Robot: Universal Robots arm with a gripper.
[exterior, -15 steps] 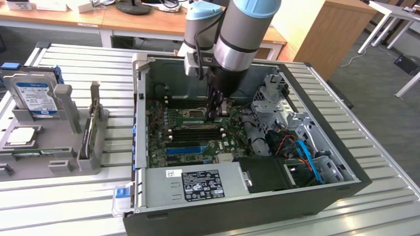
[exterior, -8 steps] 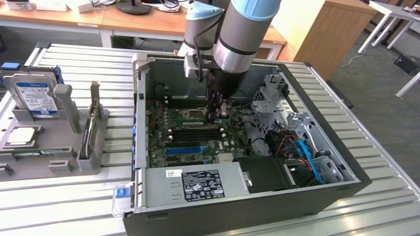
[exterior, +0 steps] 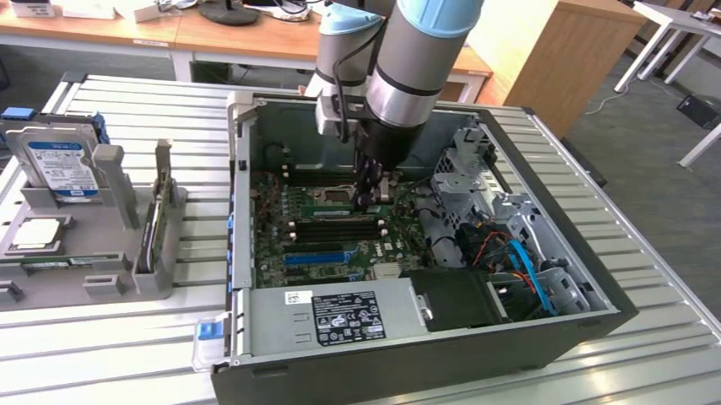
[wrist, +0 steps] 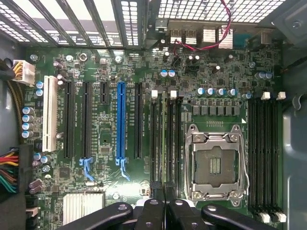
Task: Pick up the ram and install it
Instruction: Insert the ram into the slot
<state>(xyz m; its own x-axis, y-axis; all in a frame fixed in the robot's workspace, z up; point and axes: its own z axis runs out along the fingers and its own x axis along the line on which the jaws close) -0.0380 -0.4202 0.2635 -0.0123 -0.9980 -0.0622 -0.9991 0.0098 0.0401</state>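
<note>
Nearest, at the front of the open black computer case (exterior: 394, 375), lies a silver power supply box with a black-and-white label (exterior: 338, 314). The case rests on a slatted grey metal bench (exterior: 124, 359). Behind the power supply the green motherboard (exterior: 273, 253) lies flat on the case floor, with a long blue expansion slot (exterior: 316, 257) among black ones.

Just past that slot are the black memory slots, and the hand (exterior: 370, 198) hangs over them. Its black fingers (wrist: 151, 213) are drawn narrow, pinching the ram (wrist: 165, 143), a long thin green circuit-board stick. The wrist view shows the ram edge-on, running away from the fingertips between two slots with white end clips. In the exterior view the ram (exterior: 336, 213) lies along the slot bank, level with it. Whether it is seated in a slot cannot be told.

Directly beyond the ram sits the square silver-framed processor socket (wrist: 216, 165).

On the exterior view's left, well apart from the case, a grey plastic fixture (exterior: 107, 249) holds a square silver processor chip (exterior: 40, 234). Farther back it holds a blue-labelled silver hard drive (exterior: 59, 169) standing upright.

Above the case the silver and pale blue arm (exterior: 406, 76) rises.
</note>
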